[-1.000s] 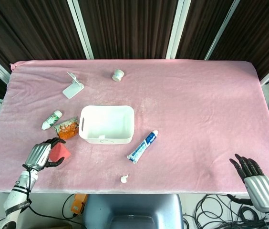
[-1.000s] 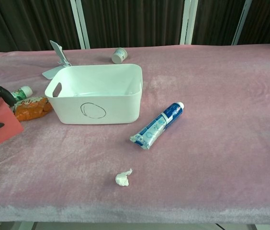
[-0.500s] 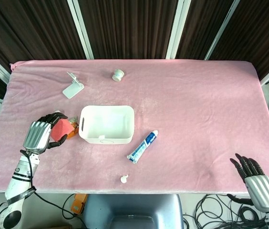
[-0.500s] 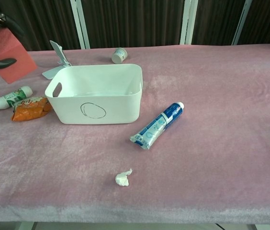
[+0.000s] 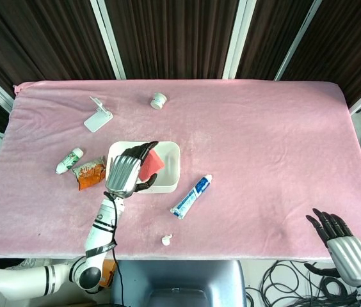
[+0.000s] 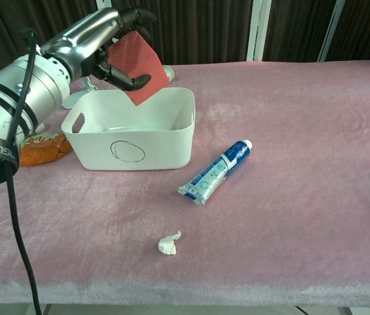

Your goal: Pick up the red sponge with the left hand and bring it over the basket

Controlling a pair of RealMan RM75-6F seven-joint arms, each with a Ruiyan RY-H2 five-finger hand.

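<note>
My left hand [image 5: 128, 170] [image 6: 109, 41] grips the red sponge [image 5: 150, 164] [image 6: 139, 65] and holds it in the air above the white basket [image 5: 169, 182] [image 6: 132, 147]. The fingers wrap around the sponge's left side. In the chest view the sponge hangs tilted over the basket's far rim. My right hand [image 5: 342, 240] rests at the table's near right corner, fingers spread, holding nothing. It does not show in the chest view.
An orange packet [image 5: 89, 173] [image 6: 41, 146] and a small white bottle [image 5: 69, 160] lie left of the basket. A blue toothpaste tube [image 5: 191, 196] [image 6: 215, 172] lies to its right. A white crumpled scrap [image 5: 166, 240] [image 6: 168, 243] sits near the front edge. A white jar [image 5: 159, 100] and a white stand [image 5: 97, 116] are further back.
My left hand has carried the red sponge up off the table at the left and rightward, until it hangs over the basket. The right hand has stayed put.
</note>
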